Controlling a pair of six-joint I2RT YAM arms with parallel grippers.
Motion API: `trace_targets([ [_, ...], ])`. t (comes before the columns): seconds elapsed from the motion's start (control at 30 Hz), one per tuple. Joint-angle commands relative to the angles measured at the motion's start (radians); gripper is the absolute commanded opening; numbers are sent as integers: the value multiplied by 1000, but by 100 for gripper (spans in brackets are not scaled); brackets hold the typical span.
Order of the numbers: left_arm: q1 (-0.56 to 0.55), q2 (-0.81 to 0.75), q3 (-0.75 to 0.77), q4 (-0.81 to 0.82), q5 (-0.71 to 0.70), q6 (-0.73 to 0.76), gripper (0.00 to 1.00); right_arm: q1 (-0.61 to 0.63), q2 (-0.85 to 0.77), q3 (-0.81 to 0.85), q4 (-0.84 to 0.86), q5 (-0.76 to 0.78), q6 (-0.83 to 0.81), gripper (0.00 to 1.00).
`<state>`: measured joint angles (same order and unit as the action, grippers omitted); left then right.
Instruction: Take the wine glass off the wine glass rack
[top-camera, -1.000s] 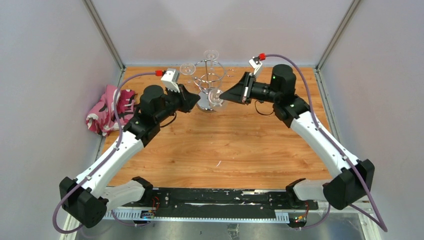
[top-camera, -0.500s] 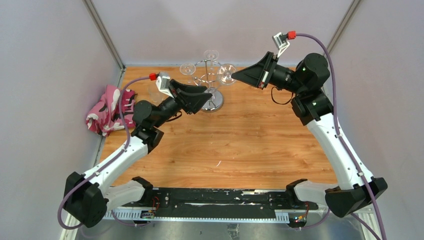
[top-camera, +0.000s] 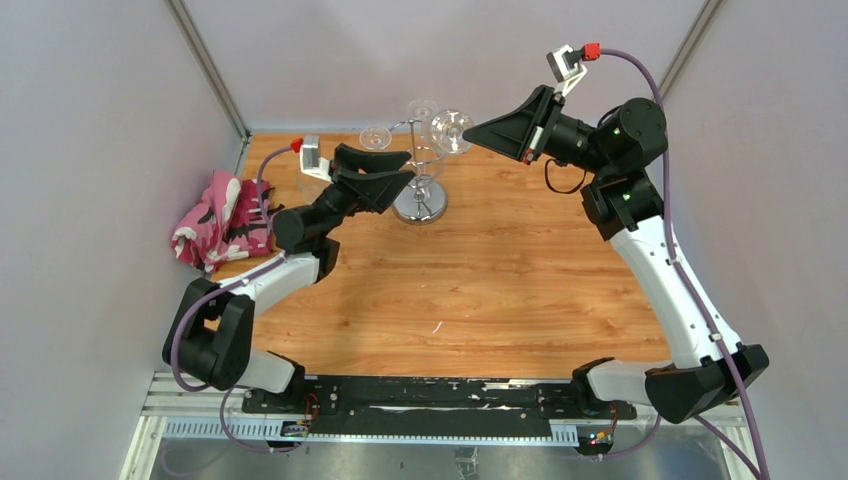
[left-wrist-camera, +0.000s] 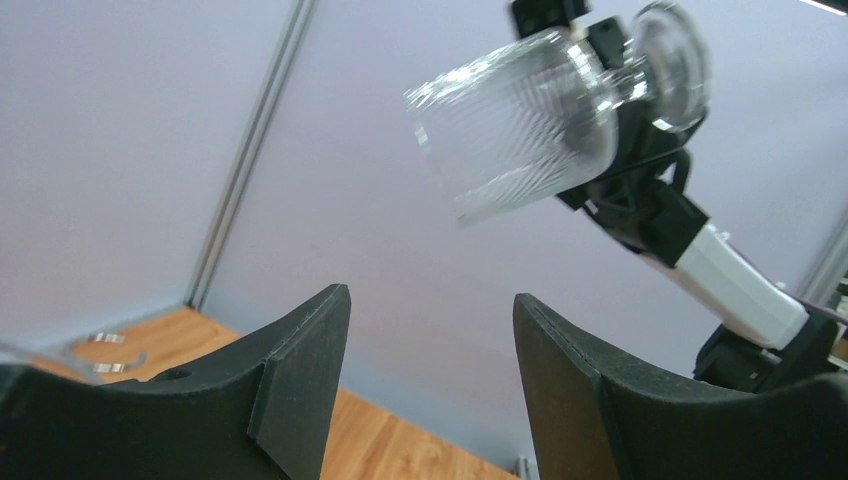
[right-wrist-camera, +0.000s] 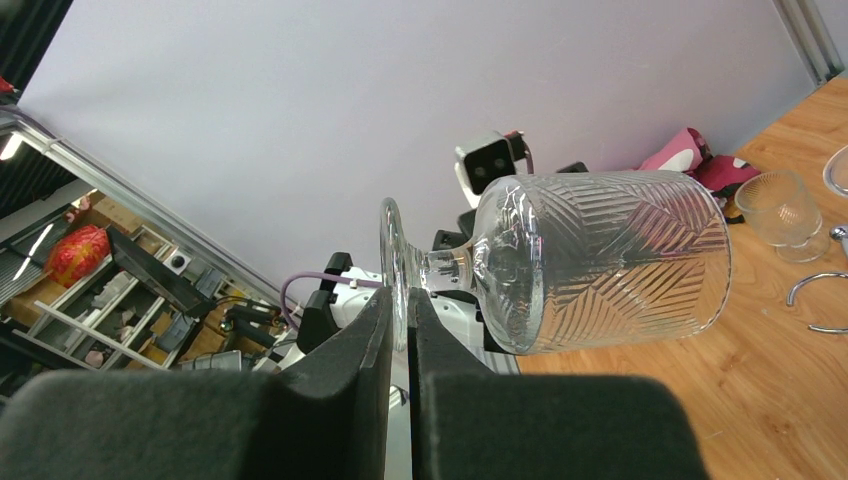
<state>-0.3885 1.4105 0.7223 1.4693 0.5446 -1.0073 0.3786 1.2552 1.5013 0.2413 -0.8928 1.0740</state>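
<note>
The chrome wine glass rack (top-camera: 419, 204) stands at the back middle of the table. In the air beside the rack's top is a ribbed wine glass (top-camera: 450, 130), lying on its side. My right gripper (top-camera: 468, 131) is shut on the thin foot of this glass (right-wrist-camera: 600, 255), pinching it between the black fingers (right-wrist-camera: 400, 300). Two more glasses (top-camera: 376, 137) hang on the rack's rings. My left gripper (top-camera: 405, 170) is open just left of the rack's post, with nothing between its fingers (left-wrist-camera: 430, 300). In the left wrist view the held glass (left-wrist-camera: 520, 120) shows above it.
A pink patterned cloth (top-camera: 220, 220) lies at the table's left edge. Another clear glass (right-wrist-camera: 785, 210) shows near it in the right wrist view. Grey walls close in the back and both sides.
My right gripper has raised the glass to the level of the rack's top. The left gripper has opened and moved up.
</note>
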Motion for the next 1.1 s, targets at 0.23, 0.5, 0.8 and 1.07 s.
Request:
trace_targets([
  [0.23,3,19,119,109,25,-49,66,-6,27,-42,245,-32,141,0],
  [0.5,4,41,144,109,27,-64,67,30,61,4,240,-37,141,0],
  [0.8,4,53,172,110,39,-76,67,63,108,-20,331,-38,212,0],
  [1.07,4,17,169,112,40,-104,66,65,132,-65,417,-37,272,0],
])
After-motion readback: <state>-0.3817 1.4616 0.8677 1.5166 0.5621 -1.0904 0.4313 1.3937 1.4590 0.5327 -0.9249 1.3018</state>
